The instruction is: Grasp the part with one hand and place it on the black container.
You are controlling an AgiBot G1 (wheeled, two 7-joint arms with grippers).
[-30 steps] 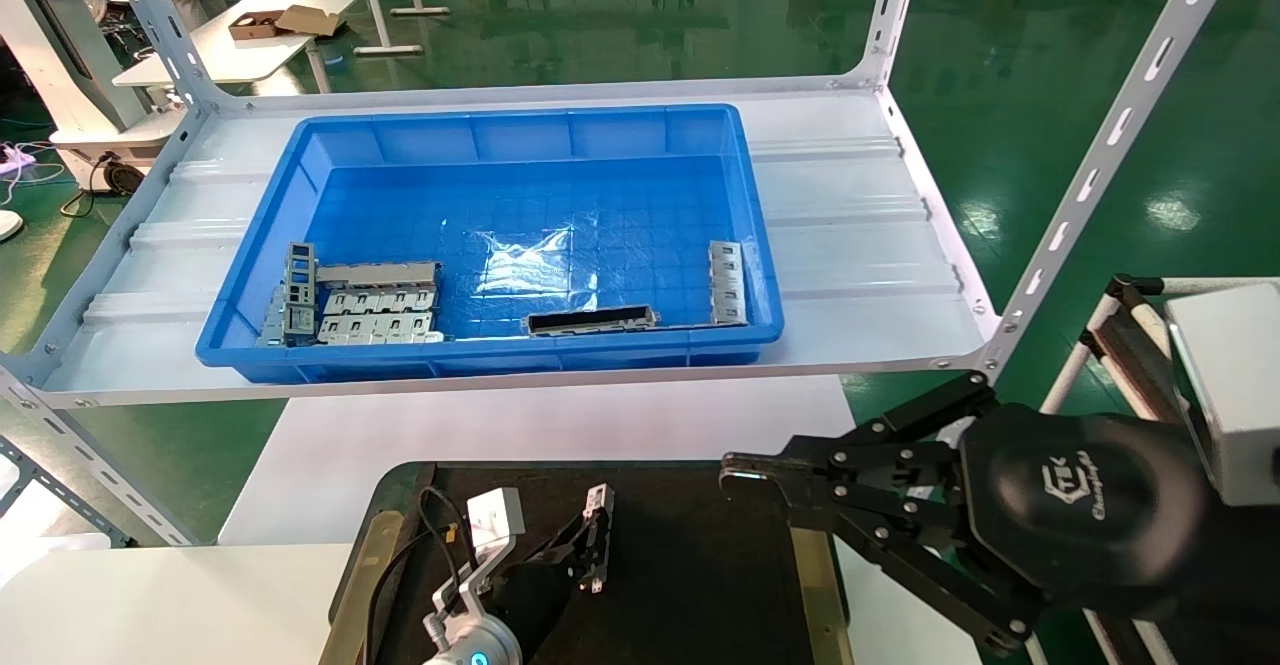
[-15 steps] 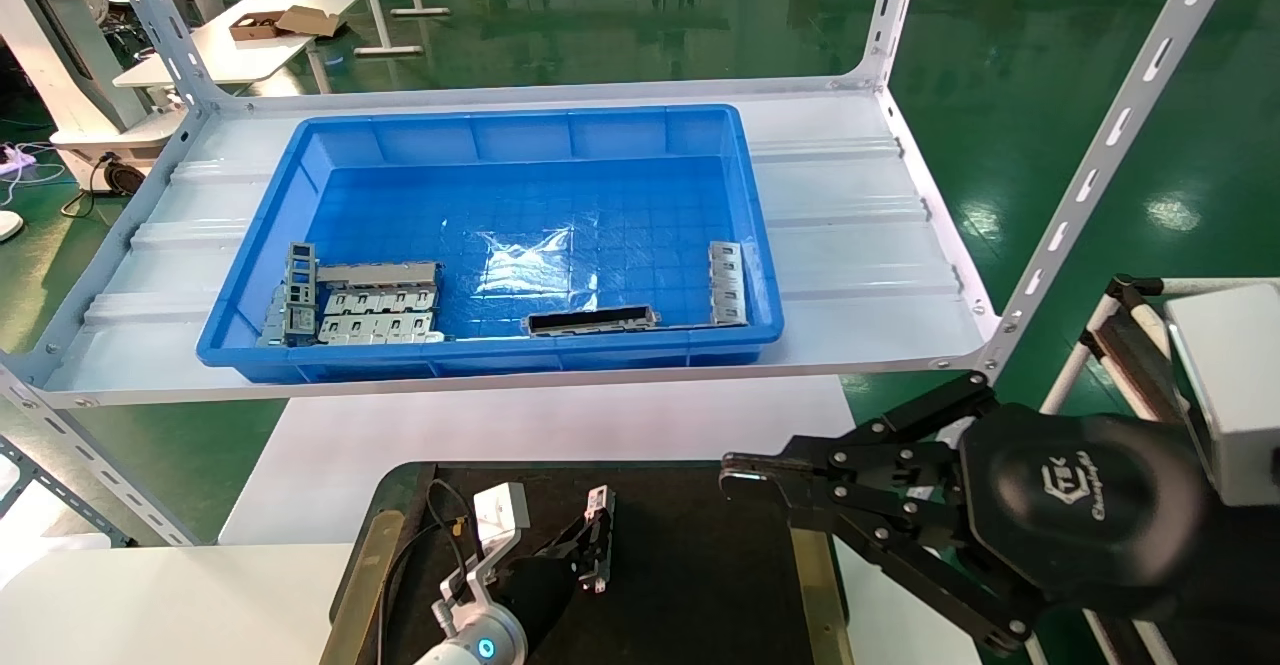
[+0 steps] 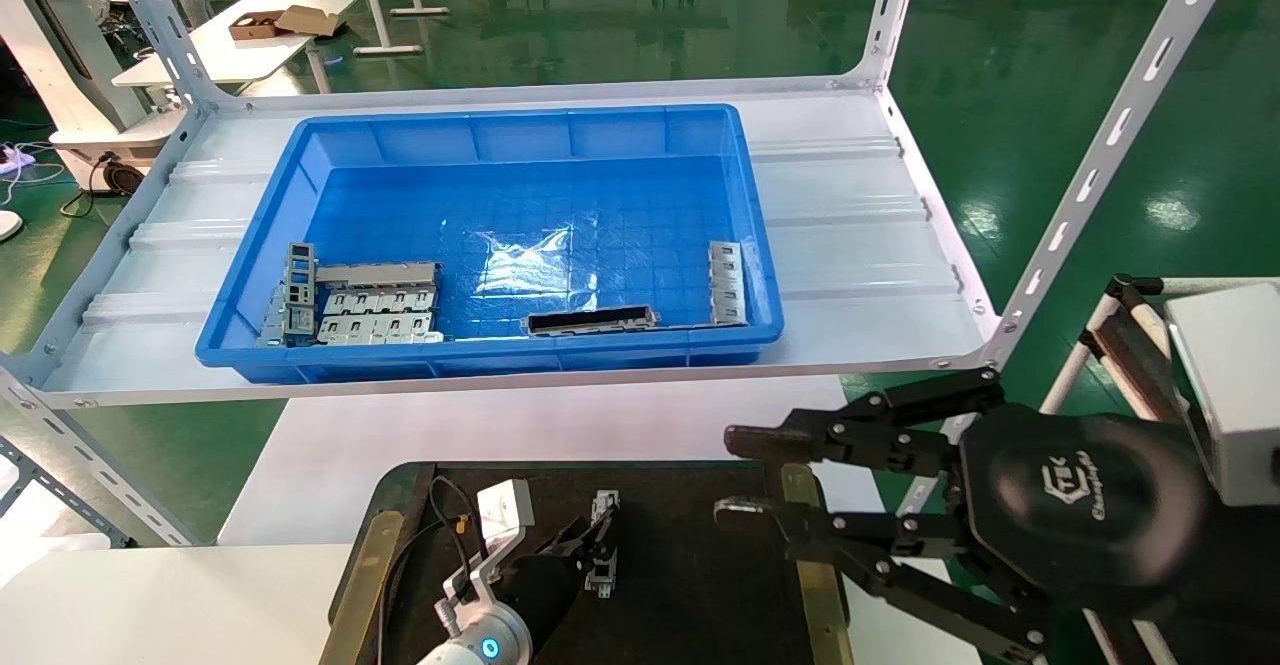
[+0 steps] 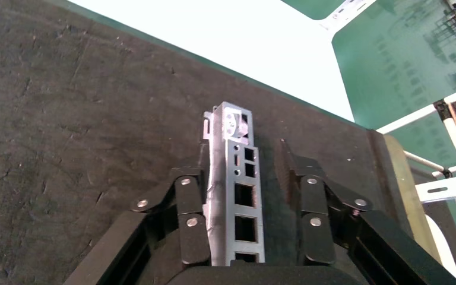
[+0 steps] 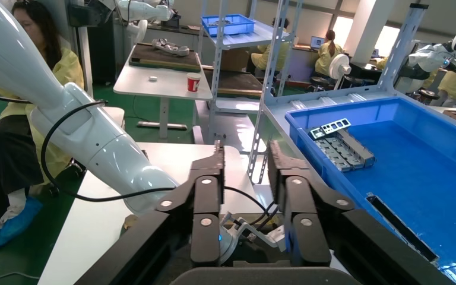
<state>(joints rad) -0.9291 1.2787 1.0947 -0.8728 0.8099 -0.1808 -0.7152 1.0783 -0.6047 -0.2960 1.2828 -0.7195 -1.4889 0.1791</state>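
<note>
The part [image 4: 235, 196] is seen lying on the black container [image 3: 700, 565], between the spread fingers [image 4: 190, 222] of the left gripper [image 3: 590, 555]; its near end is hidden under the gripper; the right gripper [image 3: 740, 475] is held open above the container's right edge

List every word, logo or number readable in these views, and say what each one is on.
"CTEK": logo on the round black housing behind the right tool, in the head view.
A smaller line of script below that logo: too small to read for certain.
The part, the black container, the blue bin and the left tool: no text visible.
The red cup on a distant table: any marking is too small to read.
</note>
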